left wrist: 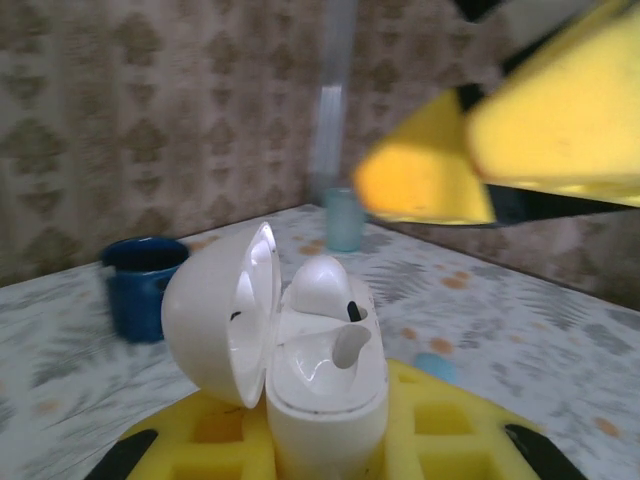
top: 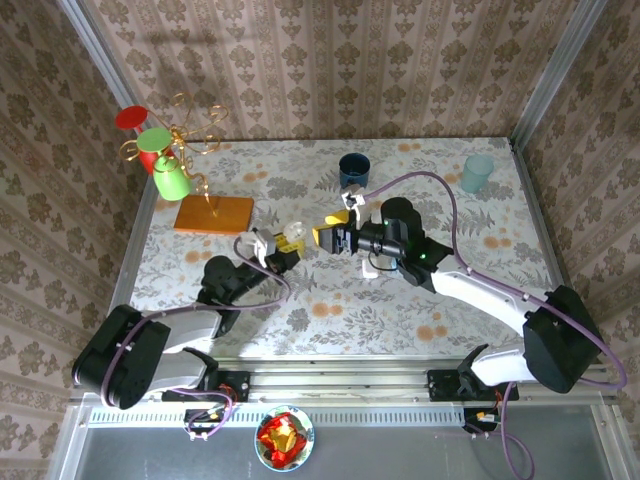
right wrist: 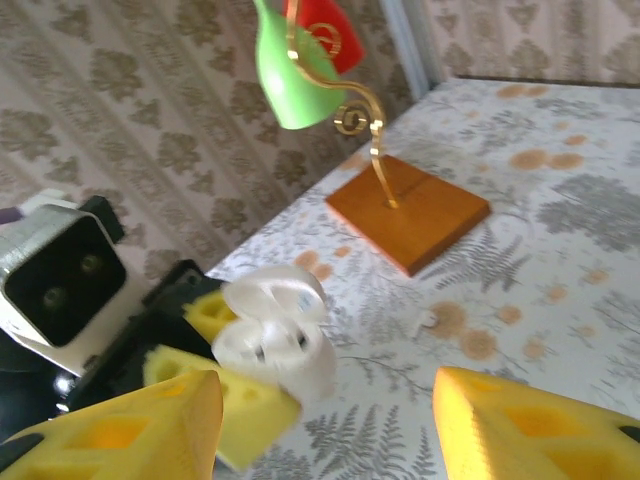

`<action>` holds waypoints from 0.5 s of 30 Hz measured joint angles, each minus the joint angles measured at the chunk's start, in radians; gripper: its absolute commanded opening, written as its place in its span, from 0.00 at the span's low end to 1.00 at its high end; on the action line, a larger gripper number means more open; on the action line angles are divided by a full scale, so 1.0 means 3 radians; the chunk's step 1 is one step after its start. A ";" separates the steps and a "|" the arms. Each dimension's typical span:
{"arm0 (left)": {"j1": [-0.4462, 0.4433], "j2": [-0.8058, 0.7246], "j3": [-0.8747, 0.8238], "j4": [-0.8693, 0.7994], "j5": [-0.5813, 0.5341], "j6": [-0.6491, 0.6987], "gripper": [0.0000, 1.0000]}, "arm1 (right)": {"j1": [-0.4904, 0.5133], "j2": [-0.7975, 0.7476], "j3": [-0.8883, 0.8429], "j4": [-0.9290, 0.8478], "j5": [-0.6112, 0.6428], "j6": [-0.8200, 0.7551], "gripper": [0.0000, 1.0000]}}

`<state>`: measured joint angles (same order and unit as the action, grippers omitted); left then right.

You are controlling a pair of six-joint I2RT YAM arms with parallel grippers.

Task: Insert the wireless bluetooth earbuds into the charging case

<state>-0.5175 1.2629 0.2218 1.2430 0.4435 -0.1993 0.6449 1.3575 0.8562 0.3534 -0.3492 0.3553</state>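
Over the floral bench (top: 380, 335) we hold the open charging case (left wrist: 325, 400) tight in our left pincer (top: 281, 244), one earbud inside; beside the case our right pincer (right wrist: 328, 400) gapes, empty.

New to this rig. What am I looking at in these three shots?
Two robot arms are bolted at the near edge of a table, each ending in a two-finger gripper. The wide shot comes from a camera above and behind them; the other two come from a camera on each wrist. On the table: a blue mug, a pale cup and a cup stand with a wooden base. The left gripper is shut on an open white case with one earbud seated inside. The right gripper hangs open, empty, facing the case.
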 measured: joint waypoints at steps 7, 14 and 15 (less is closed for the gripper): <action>0.0315 -0.0201 -0.0226 -0.0004 -0.0779 -0.0081 0.00 | 0.0064 0.0614 0.0366 -0.0512 0.0521 0.0051 0.60; 0.0738 -0.0833 -0.0357 -0.0538 -0.1428 -0.0149 0.00 | 0.0295 0.1450 0.1160 -0.0977 0.0811 0.0009 0.60; 0.0806 -0.0922 -0.0359 -0.0631 -0.1479 -0.0148 0.00 | 0.0324 0.1558 0.1259 -0.1017 0.0825 -0.0008 0.60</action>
<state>-0.2756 0.9863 0.1143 1.0538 -0.0002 -0.2436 0.7422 1.8248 1.2339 0.0483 -0.1017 0.3531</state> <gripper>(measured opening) 0.204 0.597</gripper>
